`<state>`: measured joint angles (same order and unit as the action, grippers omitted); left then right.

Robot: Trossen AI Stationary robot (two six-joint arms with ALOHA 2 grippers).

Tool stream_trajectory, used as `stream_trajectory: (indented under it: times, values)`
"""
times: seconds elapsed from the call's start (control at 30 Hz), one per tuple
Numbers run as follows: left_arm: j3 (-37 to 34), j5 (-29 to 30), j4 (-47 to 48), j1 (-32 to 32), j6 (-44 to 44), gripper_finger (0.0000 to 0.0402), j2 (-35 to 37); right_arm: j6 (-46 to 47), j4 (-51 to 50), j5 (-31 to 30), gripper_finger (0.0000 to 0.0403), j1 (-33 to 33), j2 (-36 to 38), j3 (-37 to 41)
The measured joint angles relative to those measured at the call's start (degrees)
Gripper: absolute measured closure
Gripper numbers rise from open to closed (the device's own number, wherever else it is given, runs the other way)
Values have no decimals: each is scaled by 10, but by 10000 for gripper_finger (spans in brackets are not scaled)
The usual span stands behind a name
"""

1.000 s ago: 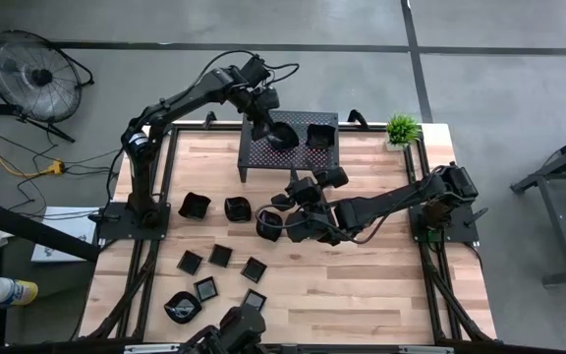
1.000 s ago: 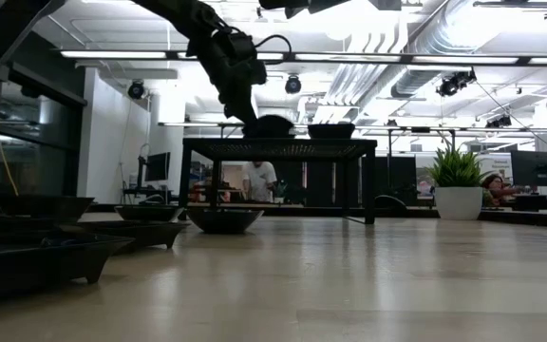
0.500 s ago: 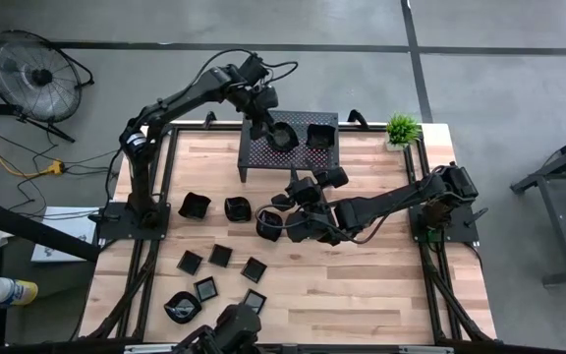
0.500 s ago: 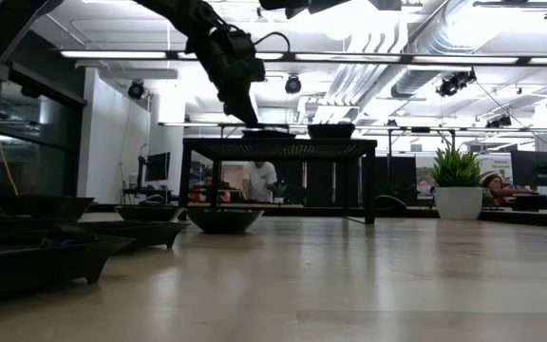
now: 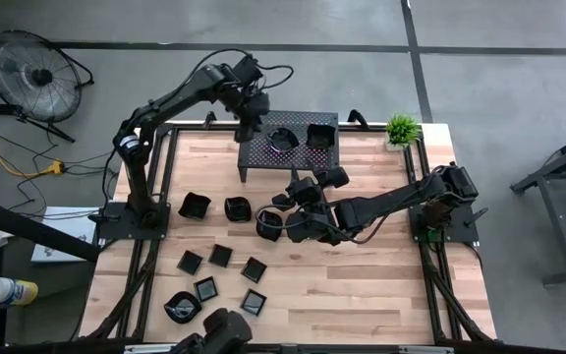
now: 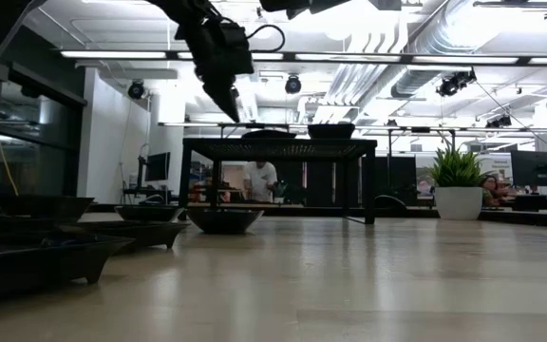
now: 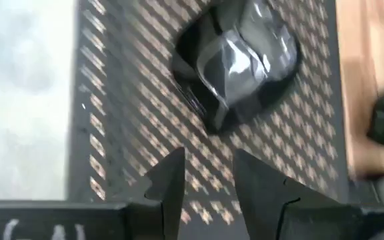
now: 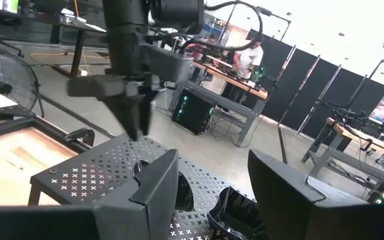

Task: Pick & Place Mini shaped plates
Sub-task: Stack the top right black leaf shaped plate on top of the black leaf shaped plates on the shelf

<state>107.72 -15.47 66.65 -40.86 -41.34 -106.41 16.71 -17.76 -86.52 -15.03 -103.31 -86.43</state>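
The black perforated rack (image 5: 290,144) stands at the table's far edge with two mini shaped plates on top, one (image 5: 281,138) toward its left and one (image 5: 320,135) toward its right. My left gripper (image 5: 248,122) hovers open above the rack's left end, clear of the nearer plate (image 7: 237,61); its fingers (image 7: 172,179) hold nothing. My right gripper (image 8: 212,193) waits open and level at mid-table (image 5: 303,187), pointing at the rack. Several more plates (image 5: 221,255) lie flat on the table's left half.
A small potted plant (image 5: 401,128) stands at the far right corner. Two deeper dishes (image 5: 195,206) (image 5: 237,208) sit left of the right arm, and another dark dish (image 5: 269,225) lies just beside it. A fan (image 5: 32,71) stands off the table.
My left gripper has let go of the plate, which now lies on the rack's top. The gripper has then risen and drawn back toward the table's left edge, rolling about its own axis. The right arm has kept still.
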Motion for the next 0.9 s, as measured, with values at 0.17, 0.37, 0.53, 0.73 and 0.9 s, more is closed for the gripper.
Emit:
stream_trajectory:
  times: [0.17,0.37,0.53,0.73,0.9]
  values:
    - [0,11,57,1,-18,279,3,0,-3,1,226,0,0,0]
    - [-7,5,105,12,-37,279,17,25,-29,11,226,0,0,0]
    - [-60,-1,99,36,-45,279,61,60,-60,15,226,0,0,0]
    - [-183,-19,39,91,-74,279,144,69,-65,15,226,0,0,0]
    - [-323,-60,-40,152,-104,279,228,69,-65,15,226,0,0,0]
